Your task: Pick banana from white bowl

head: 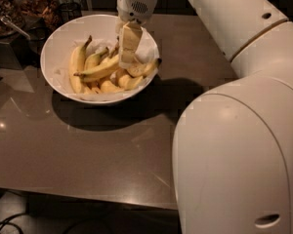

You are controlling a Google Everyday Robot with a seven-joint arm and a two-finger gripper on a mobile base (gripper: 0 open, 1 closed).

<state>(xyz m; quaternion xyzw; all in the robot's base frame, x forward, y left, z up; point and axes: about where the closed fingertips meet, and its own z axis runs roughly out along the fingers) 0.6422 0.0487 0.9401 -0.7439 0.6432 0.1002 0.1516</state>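
White-glazed and wide, the white bowl (56, 57) sits under the gripper (127, 62), which we find lowered into the fruit at the bowl's far right side. Whether it is spread or closed, we cannot tell. The banana (100, 71), long, gently curved and browned along its skin, lies across the heap. Its dark stem points away to the gripper's left and its other end runs under the gripper's tip, touching it or very nearly. Shorter bananas (77, 65) crowd beneath it and on either side of the tool.

We judge the risks plain. A hold so close to one end could let the long fruit swing and slip as it rises. A neighbour pinched alongside could ride up too. The soft, bruised skin could split under a hard squeeze. A sideways pull could drag the bowl across the smooth brown table (88, 150).

We can read no brand, label or writing, only a dotted grille (139, 6) on the housing above the gripper.
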